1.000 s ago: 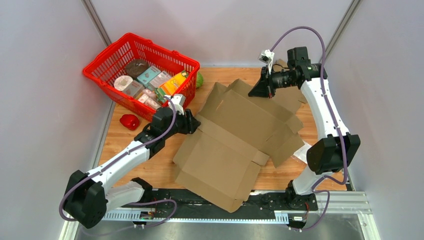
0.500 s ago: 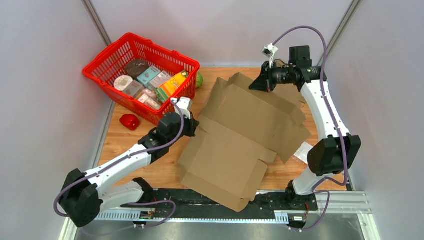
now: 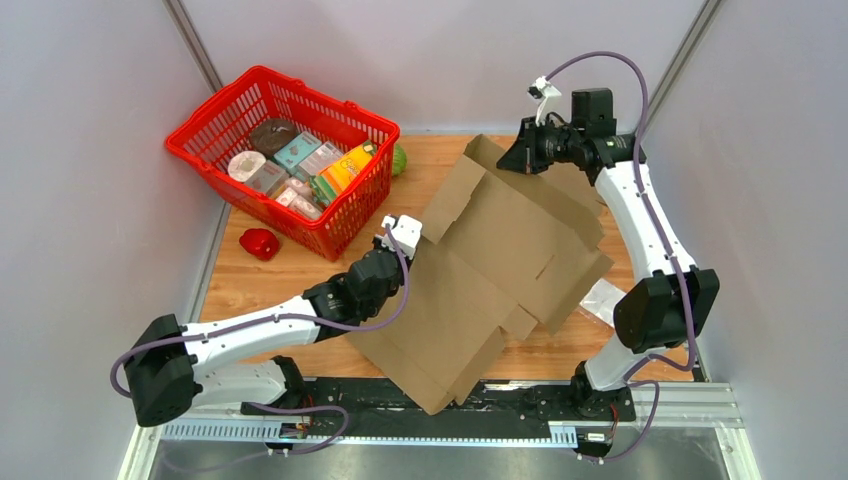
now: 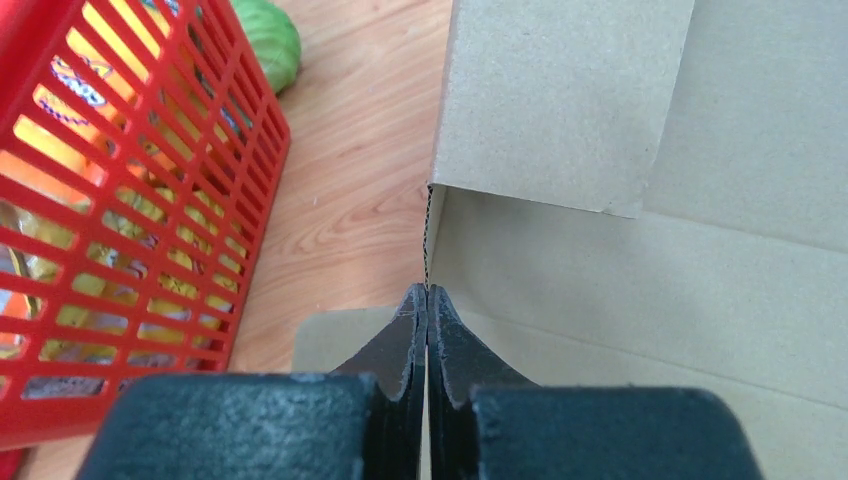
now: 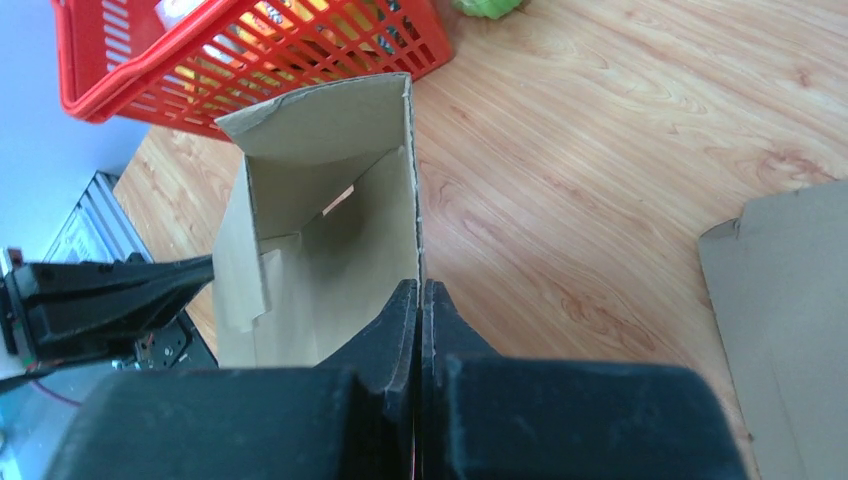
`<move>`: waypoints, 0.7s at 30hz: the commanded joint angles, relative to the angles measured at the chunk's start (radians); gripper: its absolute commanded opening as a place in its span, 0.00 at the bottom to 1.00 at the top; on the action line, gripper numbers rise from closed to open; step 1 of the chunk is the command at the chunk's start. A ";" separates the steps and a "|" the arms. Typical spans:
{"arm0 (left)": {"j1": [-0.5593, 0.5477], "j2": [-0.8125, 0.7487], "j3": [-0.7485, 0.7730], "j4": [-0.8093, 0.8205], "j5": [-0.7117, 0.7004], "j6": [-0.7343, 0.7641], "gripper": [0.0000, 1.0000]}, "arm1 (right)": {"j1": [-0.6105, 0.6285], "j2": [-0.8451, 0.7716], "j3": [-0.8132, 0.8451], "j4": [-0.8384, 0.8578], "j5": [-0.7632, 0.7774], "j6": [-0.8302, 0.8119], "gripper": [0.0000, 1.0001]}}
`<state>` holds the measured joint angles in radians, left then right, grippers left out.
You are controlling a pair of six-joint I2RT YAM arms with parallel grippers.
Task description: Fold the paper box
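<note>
I have the cardboard box (image 3: 500, 250) held by both arms. It hangs as an unfolded, creased sheet, slanted over the middle of the wooden table (image 3: 250, 285), and its lowest corner reaches past the near edge, over the rail where the arms are bolted. The left gripper (image 4: 427, 300) has its jaws pressed together on the thin corrugated edge of the sheet's left side; in the left wrist view that edge runs straight into the seam between the fingers. The right gripper (image 5: 420, 290) is up at the far end of the table, and its jaws are likewise pinched on the edge of a flap, which curls upward in front of its camera. The red basket (image 3: 330, 100), full of packaged groceries, sits at the far left, apart from the box. A green round thing (image 3: 399, 160) lies just beside its right corner, and a small red thing (image 3: 260, 243) lies on the table near its front. Another flat piece of cardboard (image 5: 790, 330) lies on the wood to the right.
</note>
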<state>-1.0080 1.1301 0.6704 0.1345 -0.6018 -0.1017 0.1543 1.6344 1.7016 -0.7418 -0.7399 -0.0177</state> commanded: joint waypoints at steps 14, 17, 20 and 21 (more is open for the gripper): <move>0.025 0.069 0.009 0.131 0.353 -0.065 0.00 | 0.046 -0.047 -0.094 0.180 -0.050 0.160 0.00; 0.092 0.155 0.040 0.177 0.470 -0.156 0.00 | 0.068 -0.061 -0.114 0.191 -0.053 0.153 0.00; 0.152 0.191 0.032 0.254 0.560 -0.222 0.00 | 0.068 -0.070 -0.122 0.179 -0.079 0.127 0.00; 0.157 0.197 0.038 0.254 0.580 -0.220 0.01 | 0.068 -0.071 -0.122 0.165 -0.082 0.116 0.00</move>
<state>-0.8818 1.3190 0.6437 0.2008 -0.2462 -0.2012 0.1860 1.6184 1.5833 -0.6083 -0.7300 0.0868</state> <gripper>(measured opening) 0.006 0.010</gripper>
